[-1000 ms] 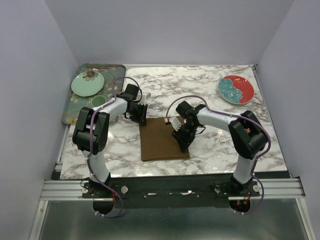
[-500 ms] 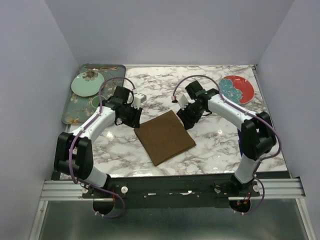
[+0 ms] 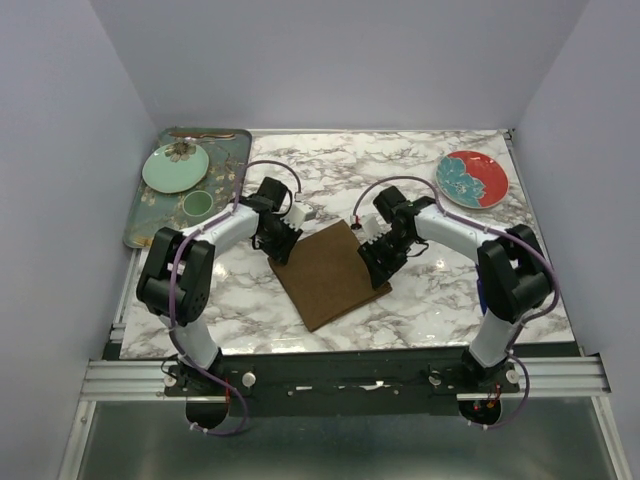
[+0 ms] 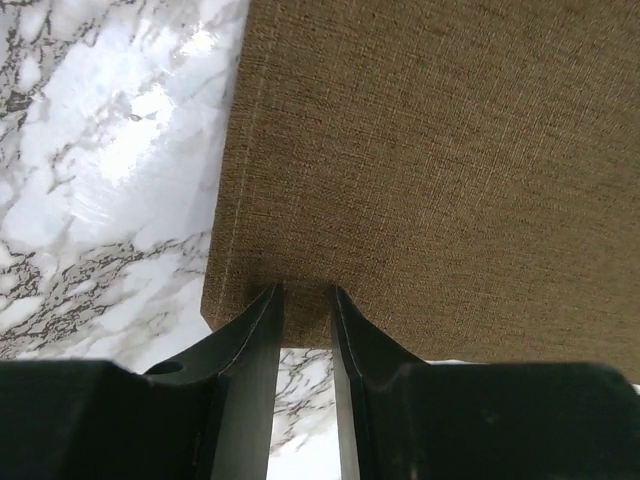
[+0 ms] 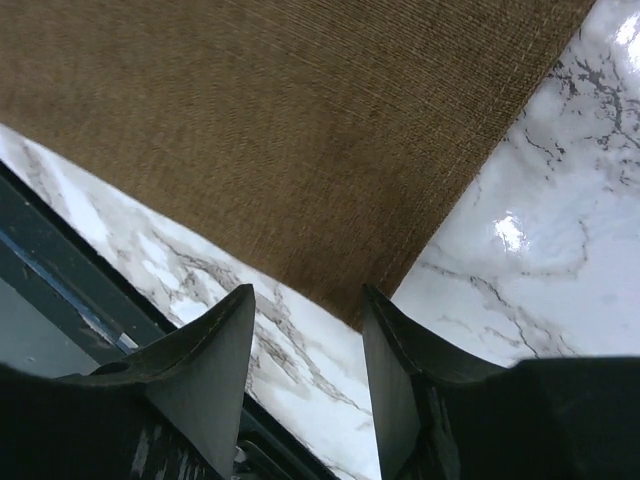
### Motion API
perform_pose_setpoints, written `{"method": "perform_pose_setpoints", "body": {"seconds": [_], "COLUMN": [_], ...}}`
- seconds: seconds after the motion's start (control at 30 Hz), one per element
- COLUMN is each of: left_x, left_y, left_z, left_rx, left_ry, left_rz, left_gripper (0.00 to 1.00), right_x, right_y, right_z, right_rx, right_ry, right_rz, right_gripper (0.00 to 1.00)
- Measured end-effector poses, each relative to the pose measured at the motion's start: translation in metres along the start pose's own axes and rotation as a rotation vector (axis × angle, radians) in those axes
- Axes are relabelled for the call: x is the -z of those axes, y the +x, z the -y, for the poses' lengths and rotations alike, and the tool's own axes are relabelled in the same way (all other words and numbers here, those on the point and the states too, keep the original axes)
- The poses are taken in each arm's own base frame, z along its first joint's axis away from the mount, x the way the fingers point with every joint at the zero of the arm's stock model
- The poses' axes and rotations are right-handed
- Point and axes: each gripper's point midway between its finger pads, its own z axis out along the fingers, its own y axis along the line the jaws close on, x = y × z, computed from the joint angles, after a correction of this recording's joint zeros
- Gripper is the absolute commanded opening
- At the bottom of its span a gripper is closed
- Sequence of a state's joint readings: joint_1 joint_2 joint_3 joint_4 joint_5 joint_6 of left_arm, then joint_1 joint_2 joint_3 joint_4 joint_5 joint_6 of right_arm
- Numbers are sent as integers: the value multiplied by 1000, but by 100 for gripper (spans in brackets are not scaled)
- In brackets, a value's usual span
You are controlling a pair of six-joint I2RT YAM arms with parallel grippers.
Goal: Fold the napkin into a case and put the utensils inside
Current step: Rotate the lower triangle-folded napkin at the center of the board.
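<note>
The brown napkin (image 3: 330, 275) lies flat on the marble table (image 3: 440, 300) as a rough square turned like a diamond; no narrow case shape is in view. My left gripper (image 3: 281, 247) is at its left corner. In the left wrist view its jaws (image 4: 305, 288) stand a narrow gap apart over the hem of the napkin (image 4: 430, 170), which lies flat between them. My right gripper (image 3: 381, 268) is open at the right side, its wide jaws (image 5: 307, 292) just off a corner of the napkin (image 5: 280, 130). One thin copper-brown utensil (image 3: 200, 134) lies on the tray's far rim.
A dark green floral tray (image 3: 150, 225) at the far left holds a mint plate (image 3: 175, 167) and a small green bowl (image 3: 197, 204). A red plate (image 3: 472, 179) sits at the far right. The table's near edge (image 5: 60, 260) runs close below the napkin.
The napkin swung from square-on to a diamond early on and has since stayed put. My left gripper stayed at its left corner; the right came nearer along its right edge, jaws wider.
</note>
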State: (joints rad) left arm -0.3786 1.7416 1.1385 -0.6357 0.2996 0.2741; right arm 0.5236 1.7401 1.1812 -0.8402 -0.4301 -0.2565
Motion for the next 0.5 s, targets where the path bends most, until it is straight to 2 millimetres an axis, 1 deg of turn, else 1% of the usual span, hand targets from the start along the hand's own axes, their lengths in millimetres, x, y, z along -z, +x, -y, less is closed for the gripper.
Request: {"method": "perform_pose_setpoints", "body": {"seconds": [0.1,0.17,0.2,0.23,0.27,0.3,0.37,0.43,0.5], "left_x": [-3,-4,-5,-5,-5,-2,1,8,13], "left_y": [6,13,19,29,34,44,52,60,62], "left_z": [4,7,10,17,20,27,36,47,56], "left_rx": [-27,-38,-42,-50,-53,-59,-72,-88,-94], "left_ry": [-8,-12,-11,-7,-4,4,9,22,39], "left_rz": [-25,-43,-58,-81,-92,-116,-137,-154,-160], "left_gripper": [31,30,28,26,26,26,26,28,31], "right_x": [-15,-23,-23,-23,-23,-23,-23,-23,-22], "right_y": [7,11,9,5,1,-1,-6,-14,-21], "right_z": [9,16,17,20,24,27,31,38,44], "right_rx": [-33,-49,-55,-54,-52,-52,-50,-35,-20], "right_ry": [12,24,28,39,53,61,76,94,115], "right_rz": [-50,-85,-91,-89,-90,-94,-98,-93,-85], "right_gripper": [53,53,53,53,53,53,53,53,55]}}
